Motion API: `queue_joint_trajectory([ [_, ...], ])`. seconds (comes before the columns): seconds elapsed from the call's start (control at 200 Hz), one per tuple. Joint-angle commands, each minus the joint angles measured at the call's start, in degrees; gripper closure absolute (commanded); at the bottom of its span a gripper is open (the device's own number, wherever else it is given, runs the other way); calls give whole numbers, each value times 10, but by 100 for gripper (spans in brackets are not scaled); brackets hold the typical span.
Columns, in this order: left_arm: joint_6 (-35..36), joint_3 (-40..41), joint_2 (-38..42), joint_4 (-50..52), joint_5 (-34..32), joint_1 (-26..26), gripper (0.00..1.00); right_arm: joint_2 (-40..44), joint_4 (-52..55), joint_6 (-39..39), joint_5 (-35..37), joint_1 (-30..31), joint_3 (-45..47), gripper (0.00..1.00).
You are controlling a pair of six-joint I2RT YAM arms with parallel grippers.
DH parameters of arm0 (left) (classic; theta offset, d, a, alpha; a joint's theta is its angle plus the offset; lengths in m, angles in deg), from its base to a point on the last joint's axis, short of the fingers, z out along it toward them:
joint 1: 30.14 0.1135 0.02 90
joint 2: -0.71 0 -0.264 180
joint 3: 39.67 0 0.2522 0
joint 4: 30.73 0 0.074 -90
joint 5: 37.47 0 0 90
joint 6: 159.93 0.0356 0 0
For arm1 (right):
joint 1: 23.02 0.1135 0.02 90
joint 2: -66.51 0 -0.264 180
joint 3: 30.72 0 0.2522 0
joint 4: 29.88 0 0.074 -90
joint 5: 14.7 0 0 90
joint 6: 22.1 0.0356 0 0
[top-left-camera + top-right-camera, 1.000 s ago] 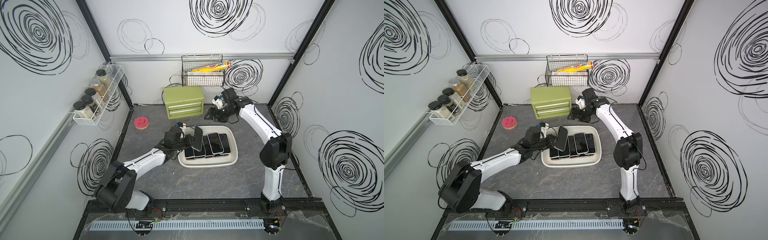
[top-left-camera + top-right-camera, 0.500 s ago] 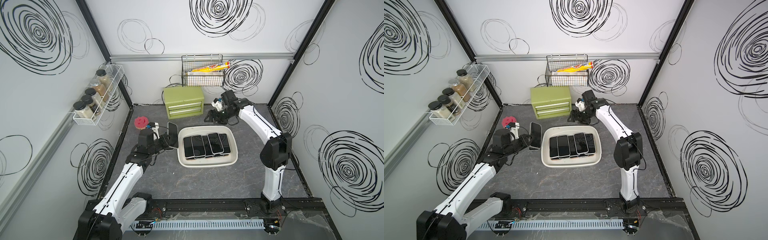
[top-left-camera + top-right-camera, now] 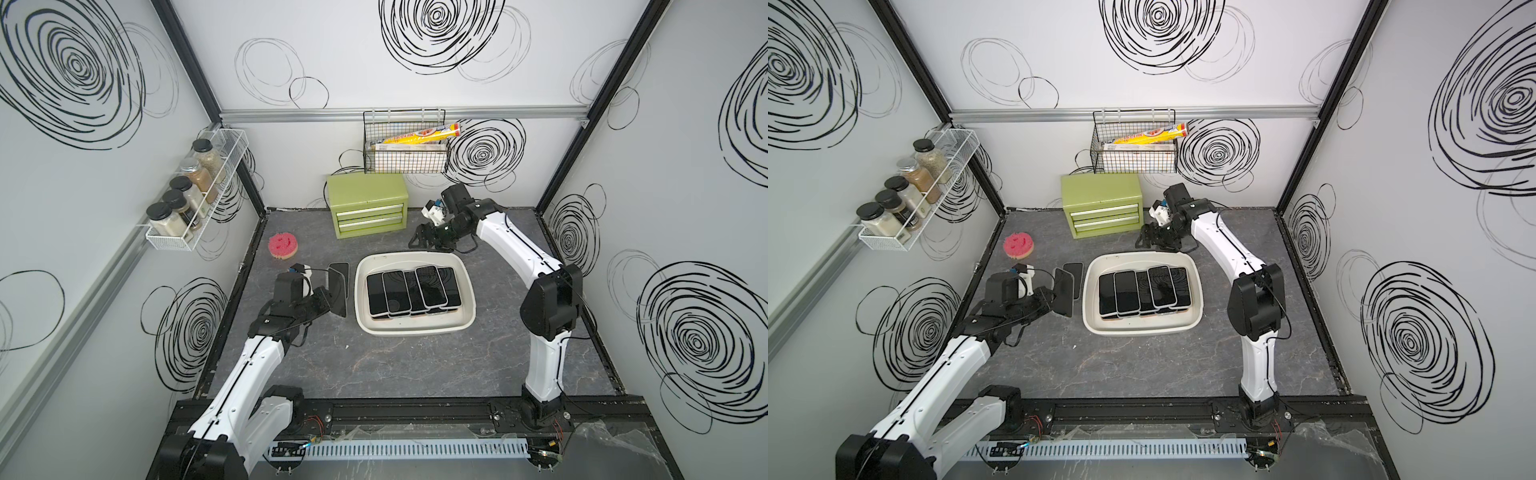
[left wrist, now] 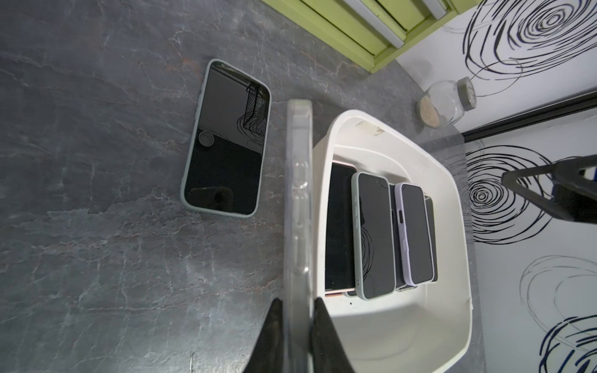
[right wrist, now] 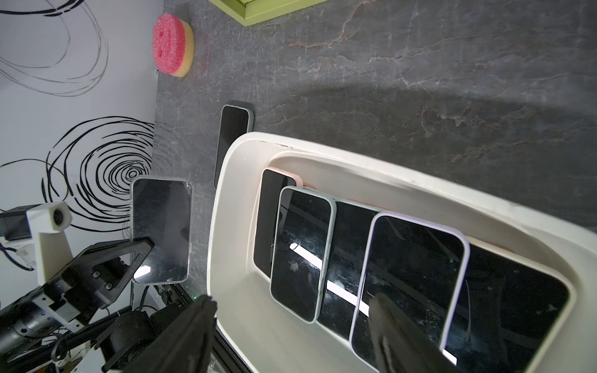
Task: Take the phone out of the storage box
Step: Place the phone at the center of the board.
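Note:
The storage box (image 3: 415,332) is a shallow white tub in mid-table, seen in both top views, with several dark-screened phones side by side in it. My left gripper (image 3: 326,301) is shut on a clear-cased phone (image 3: 338,293), held on edge just left of the box and outside its rim (image 4: 445,181). In the left wrist view the black fingers (image 4: 274,326) pinch the phone (image 4: 298,193) at its near end. My right gripper (image 3: 419,241) stands open over the box's far rim with nothing between its fingertips (image 5: 206,303).
Another phone (image 4: 226,139) lies flat on the table left of the box. A green two-drawer chest (image 3: 368,210) stands at the back, a pink sponge (image 3: 283,246) at the back left. A glass jar (image 4: 447,103) stands beyond the box's far corner.
My left gripper has carried the clear-cased phone from over the box's left part to the table left of it. The right arm has hardly moved.

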Motion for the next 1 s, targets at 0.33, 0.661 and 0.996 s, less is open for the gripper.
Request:
queue_joint_trajectory([
  [0.33,-5,8,-65,-13,-30,-49,100,22,-23,-14,-26,-1,43,21],
  [0.661,-19,30,-88,-31,-49,-68,100,33,-40,-18,-26,-1,80,21],
  [0.996,-47,67,-83,-41,-89,-89,100,33,-45,-22,-30,-1,93,21],
])
